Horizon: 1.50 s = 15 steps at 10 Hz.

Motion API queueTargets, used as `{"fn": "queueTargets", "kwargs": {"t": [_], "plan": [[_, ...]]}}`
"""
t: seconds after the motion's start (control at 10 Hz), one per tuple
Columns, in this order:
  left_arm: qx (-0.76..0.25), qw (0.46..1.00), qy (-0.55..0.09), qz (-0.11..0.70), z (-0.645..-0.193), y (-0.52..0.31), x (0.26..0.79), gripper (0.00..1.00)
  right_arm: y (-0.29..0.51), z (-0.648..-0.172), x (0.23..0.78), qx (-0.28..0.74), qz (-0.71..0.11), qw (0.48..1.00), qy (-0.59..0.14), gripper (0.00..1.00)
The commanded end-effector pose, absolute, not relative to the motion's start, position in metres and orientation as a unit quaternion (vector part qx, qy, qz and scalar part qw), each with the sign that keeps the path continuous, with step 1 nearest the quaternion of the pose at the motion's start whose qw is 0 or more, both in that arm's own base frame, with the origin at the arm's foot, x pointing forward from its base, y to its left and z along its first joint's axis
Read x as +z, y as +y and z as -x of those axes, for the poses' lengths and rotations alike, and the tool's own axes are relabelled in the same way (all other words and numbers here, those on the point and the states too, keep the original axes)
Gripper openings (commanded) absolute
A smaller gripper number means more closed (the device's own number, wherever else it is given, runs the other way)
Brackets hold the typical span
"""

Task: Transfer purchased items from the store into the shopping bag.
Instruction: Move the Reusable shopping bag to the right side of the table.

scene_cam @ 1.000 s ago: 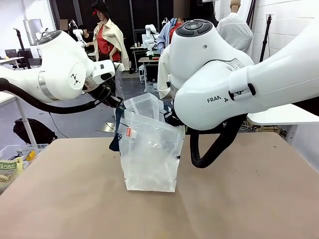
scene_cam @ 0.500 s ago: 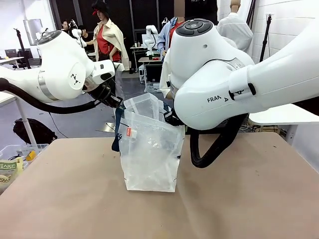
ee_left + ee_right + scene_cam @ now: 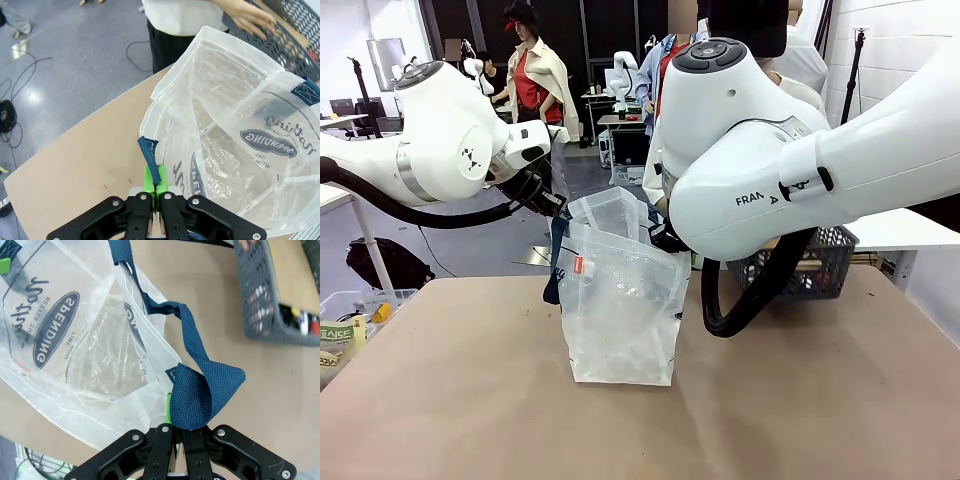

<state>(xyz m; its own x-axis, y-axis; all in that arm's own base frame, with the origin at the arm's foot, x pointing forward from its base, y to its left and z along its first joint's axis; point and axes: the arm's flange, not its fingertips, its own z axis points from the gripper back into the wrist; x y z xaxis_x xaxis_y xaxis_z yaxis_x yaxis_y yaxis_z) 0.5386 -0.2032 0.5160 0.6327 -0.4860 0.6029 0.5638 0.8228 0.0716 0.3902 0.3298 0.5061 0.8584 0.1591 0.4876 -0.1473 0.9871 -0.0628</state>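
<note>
Left hand [image 3: 155, 188] and right hand [image 3: 174, 428] each pinch 1 navy strap [image 3: 197, 390] of the frosted shopping bag [image 3: 620, 310], which stands open. The grey lattice basket [image 3: 817, 263] sits to its right, nearer the right arm.

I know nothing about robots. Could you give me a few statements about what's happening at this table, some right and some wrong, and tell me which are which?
1. The shopping bag stands upright on the table. True.
2. The left fingers are spread open, clear of the bag. False: they are shut on the bag's rim.
3. The right fingers pinch a navy strap handle. True.
4. The dark grey basket sits inside the bag. False: it is at the table's far side, apart from the bag.
5. A person's hand is at the basket. True.
</note>
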Motion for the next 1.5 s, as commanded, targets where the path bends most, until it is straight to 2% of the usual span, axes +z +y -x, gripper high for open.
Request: {"fn": "queueTargets", "kwargs": {"t": [0.0,1.4], "plan": [[-0.288,0.902,-0.317,0.061,-0.5397,-0.2001,0.5184,0.0,0.3291,-0.3899,0.5045,0.076,0.012,0.965,-0.252,0.0],[-0.288,0.902,-0.317,0.061,-0.5397,-0.2001,0.5184,0.0,0.3291,-0.3899,0.5045,0.076,0.012,0.965,-0.252,0.0]]}}
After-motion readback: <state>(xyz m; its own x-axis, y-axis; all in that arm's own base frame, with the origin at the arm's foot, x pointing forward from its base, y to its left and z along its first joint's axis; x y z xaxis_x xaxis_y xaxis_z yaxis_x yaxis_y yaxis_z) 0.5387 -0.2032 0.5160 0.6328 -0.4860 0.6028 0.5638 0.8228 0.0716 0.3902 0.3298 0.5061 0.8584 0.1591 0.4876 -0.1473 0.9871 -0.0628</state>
